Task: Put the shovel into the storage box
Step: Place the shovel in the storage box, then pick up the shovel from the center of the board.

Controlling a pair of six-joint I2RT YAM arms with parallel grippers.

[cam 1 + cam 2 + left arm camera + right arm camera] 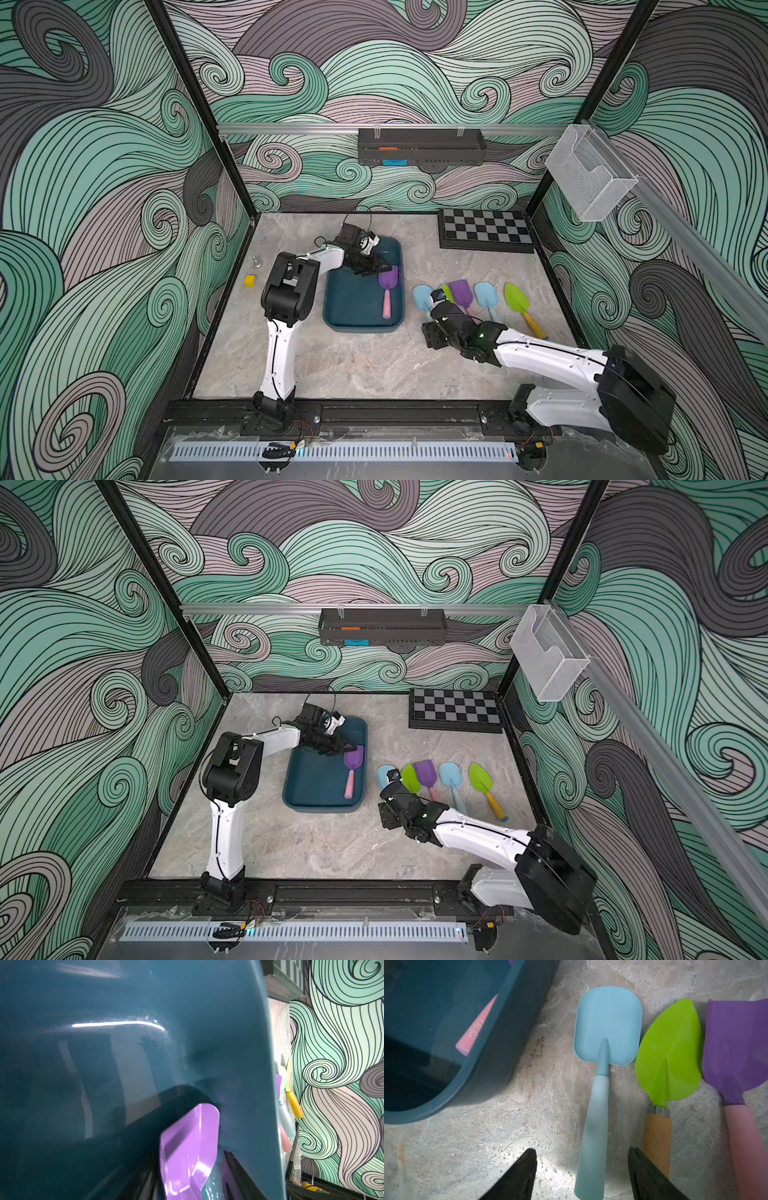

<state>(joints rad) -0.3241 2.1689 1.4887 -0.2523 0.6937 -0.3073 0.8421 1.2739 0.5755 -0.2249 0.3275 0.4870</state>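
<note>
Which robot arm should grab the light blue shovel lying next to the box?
The right one. The right gripper is open, its jaws either side of the light blue shovel's handle on the table. The left gripper is over the storage box, by the purple shovel lying inside.

Faint cursive word on pink shovel handle inside storage box; letters unreadable.

Both top views look steeply down over the whole counter from high at the front, wrist cameras close in (both catch the storage box).
</note>
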